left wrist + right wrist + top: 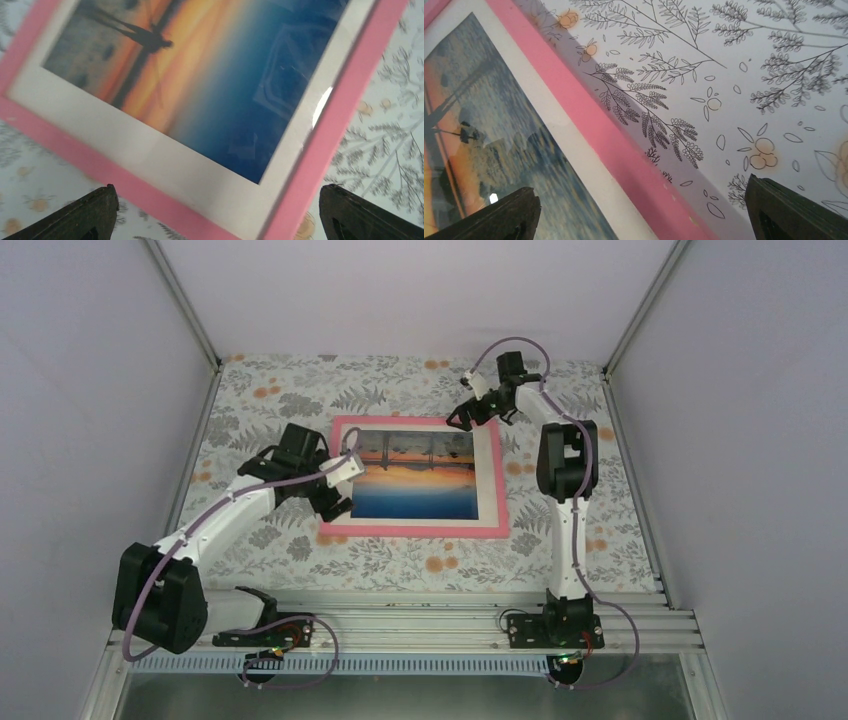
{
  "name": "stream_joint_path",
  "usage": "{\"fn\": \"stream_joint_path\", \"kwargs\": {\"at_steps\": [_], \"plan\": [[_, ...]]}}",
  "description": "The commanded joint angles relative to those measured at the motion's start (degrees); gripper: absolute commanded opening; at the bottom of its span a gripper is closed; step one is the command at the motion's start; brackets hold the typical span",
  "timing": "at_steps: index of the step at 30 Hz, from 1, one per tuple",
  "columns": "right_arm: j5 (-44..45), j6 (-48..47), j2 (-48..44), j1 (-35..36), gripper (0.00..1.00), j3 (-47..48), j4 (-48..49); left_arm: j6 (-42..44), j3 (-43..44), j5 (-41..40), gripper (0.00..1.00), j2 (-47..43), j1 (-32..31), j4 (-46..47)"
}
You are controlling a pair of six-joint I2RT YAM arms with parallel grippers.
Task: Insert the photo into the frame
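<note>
The photo (415, 475) lies flat inside the pink frame (410, 531), with a white mat (165, 165) bordering it, in the middle of the floral-patterned surface (400, 380). The left claw (340, 483) hangs over the frame's left edge, toward its near corner, with its jaws spread wide and nothing between them. The right claw (478, 418) hangs over the far-right corner, likewise wide open and empty, one finger above the picture side and the other above the bare surface.
</note>
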Motion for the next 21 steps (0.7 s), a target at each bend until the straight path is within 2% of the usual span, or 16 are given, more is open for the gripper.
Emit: {"fn": "stream_joint_path", "kwargs": {"at_steps": [1,6,11,17,21], "plan": [[-1.7,2.1,3.3,-0.1,1.00,2.1,0.1,1.6,-4.1,-5.6,1.00,-1.3,-3.4,1.6],[-6.1,0.9,4.2,-1.1,0.98,1.1,-3.7,1.7,-11.3,-13.3,1.00,-3.7,-10.6,6.3],[-7.7,-1.0,2.1,-1.7,0.97,-4.1,-5.0,3.4,-16.9,-20.7,1.00,-4.8,-16.0,11.6],[-8.8,-3.9,-1.5,-3.0,0.96,-10.7,-7.6,5.0,-21.0,-29.3,1.00,-4.4,-18.7,19.2],[-9.2,-7.3,-5.2,-4.1,0.95,-16.1,-10.4,3.8,-20.3,-35.0,1.00,-3.9,-17.2,23.6]]}}
